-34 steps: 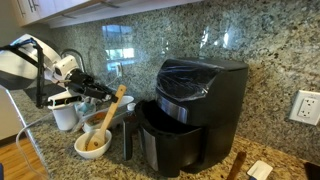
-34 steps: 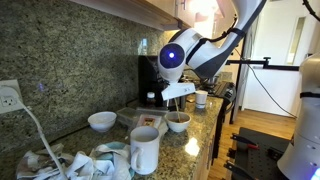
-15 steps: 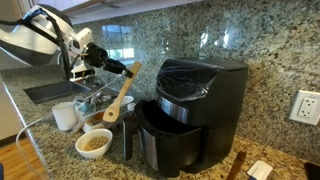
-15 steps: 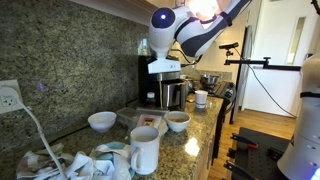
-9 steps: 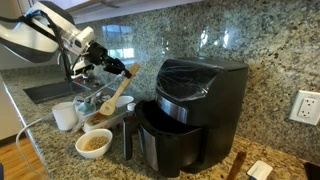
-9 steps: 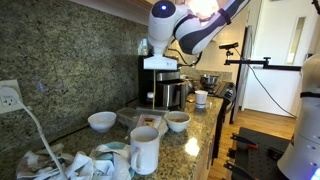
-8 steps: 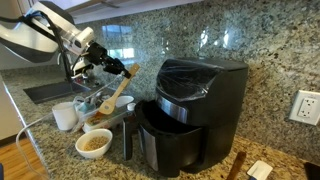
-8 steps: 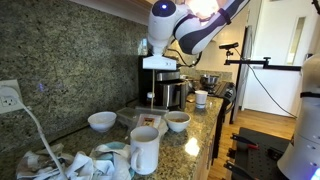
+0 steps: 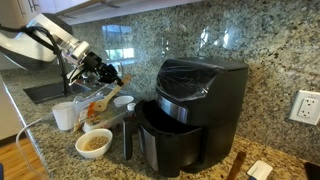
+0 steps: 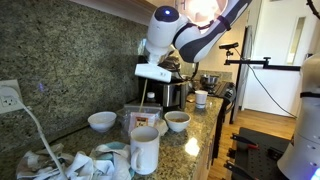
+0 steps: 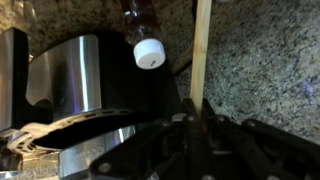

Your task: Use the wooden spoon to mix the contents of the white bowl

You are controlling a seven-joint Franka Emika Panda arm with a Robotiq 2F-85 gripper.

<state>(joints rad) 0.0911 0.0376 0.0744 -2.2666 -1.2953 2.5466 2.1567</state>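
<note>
One light tan wooden spoon (image 9: 103, 97), long straight handle, broad oval head: its handle is clamped between my closed fingers (image 11: 222, 132), and it hangs head-down in the air. One round white bowl (image 9: 93, 153) of tan-brown grainy contents (image 9: 95, 141): stands on the speckled granite desk (image 10: 196, 140), lower than the spoon, not touching it. One black air fryer (image 9: 195, 105): just beside the bowl.

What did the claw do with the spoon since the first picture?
The claw, gripping the wooden spoon, lifted it out of the white bowl, raised it high, then came partway down again. The bowl, white cup and black air fryer stayed put.
</note>
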